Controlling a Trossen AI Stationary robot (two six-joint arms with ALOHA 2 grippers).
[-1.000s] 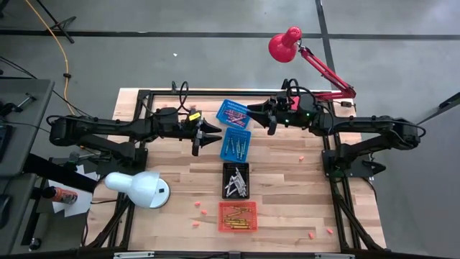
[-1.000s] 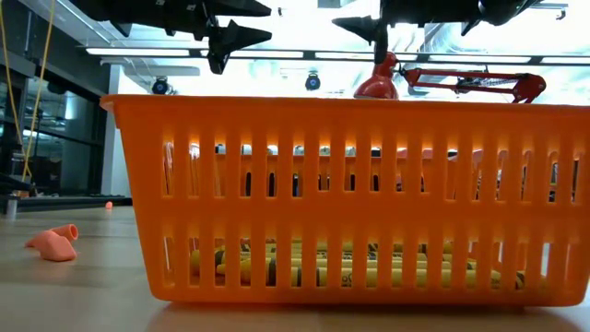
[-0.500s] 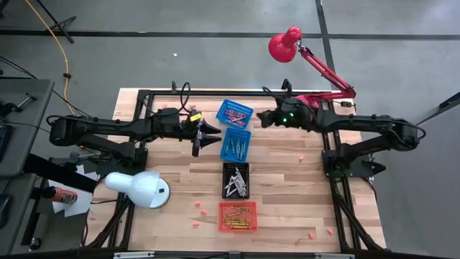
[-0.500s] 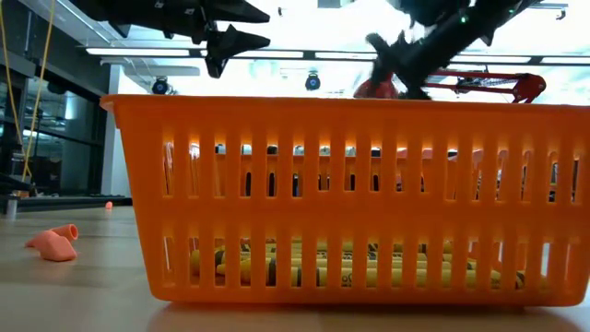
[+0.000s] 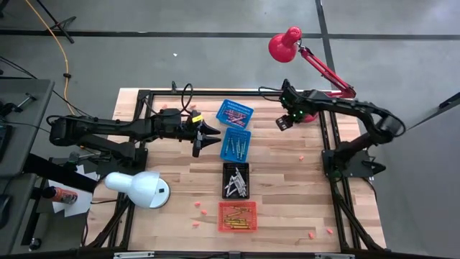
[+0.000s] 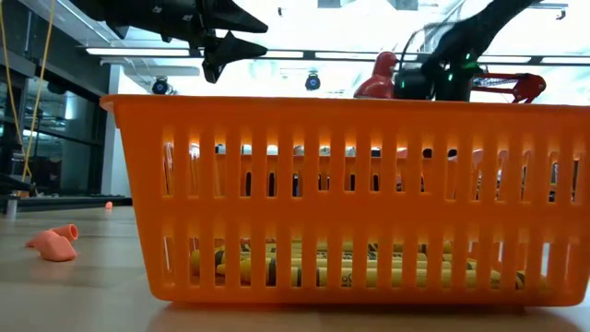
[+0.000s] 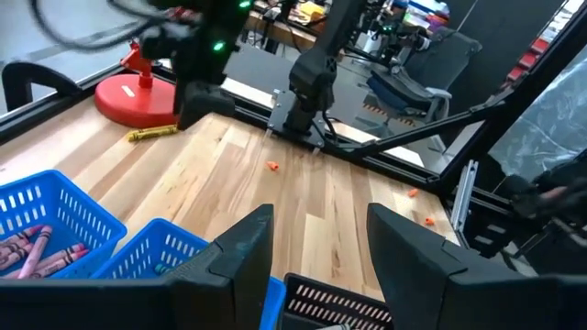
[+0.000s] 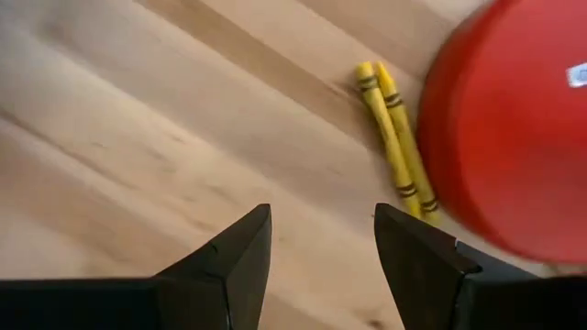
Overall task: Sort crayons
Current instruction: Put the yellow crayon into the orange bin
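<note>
Two yellow crayons (image 8: 394,137) lie side by side on the wood against the red lamp's round base (image 8: 514,128); they also show in the left wrist view (image 7: 151,134). My right gripper (image 8: 321,266) is open and empty, pointing down above the table a little short of them, near the far right (image 5: 282,122). My left gripper (image 5: 212,135) is open and empty, level, above the table left of the blue baskets. Four baskets hold crayons: a blue one with pink crayons (image 5: 235,114), a blue one with green (image 5: 236,144), a black one with grey (image 5: 236,180), an orange one with yellow.
A red desk lamp (image 5: 286,43) stands at the far right, a white lamp (image 5: 140,188) at the near left. Small pink bits (image 5: 201,212) lie scattered on the near part of the table. The orange basket (image 6: 350,198) fills the low view.
My right gripper has drawn back from beside the blue baskets toward the table's right edge, to the red lamp's base. It has tipped from level to pointing down at the table.
</note>
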